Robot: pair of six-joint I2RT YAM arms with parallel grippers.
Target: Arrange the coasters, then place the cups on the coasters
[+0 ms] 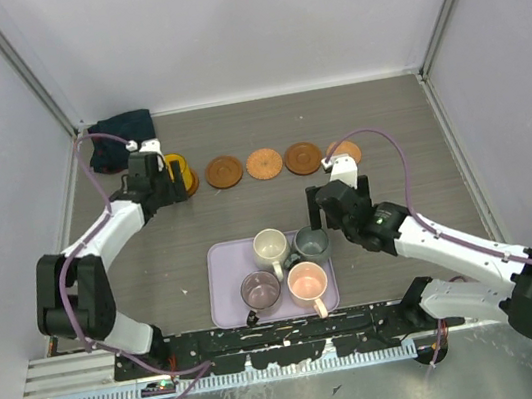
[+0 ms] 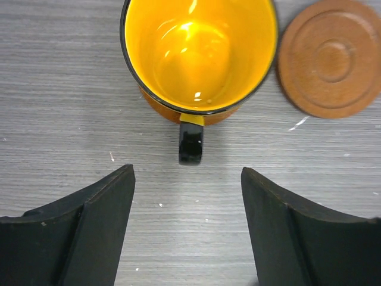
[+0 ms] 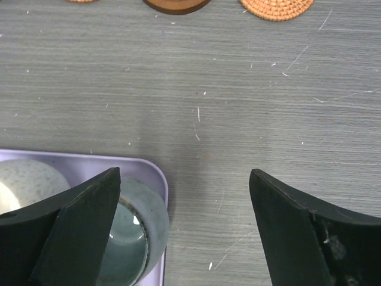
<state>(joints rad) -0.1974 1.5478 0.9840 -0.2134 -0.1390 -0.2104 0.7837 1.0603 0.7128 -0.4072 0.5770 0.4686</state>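
Yellow cup (image 2: pixel 199 53) on the leftmost coaster (image 1: pixel 192 181), left gripper (image 2: pixel 187 196) jaws apart and empty behind its handle; right gripper (image 3: pixel 184 208), jaws also open, near the grey-green cup (image 3: pixel 134 235): rigid, glazed, probably slippery, best pinched across the rim.

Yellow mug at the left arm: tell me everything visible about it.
The glossy yellow ceramic-looking mug stands upright and empty, with a dark rim and a black loop handle pointing at the open left pincer, which is clear of it. It sits on a brown wooden coaster at the row's left end.
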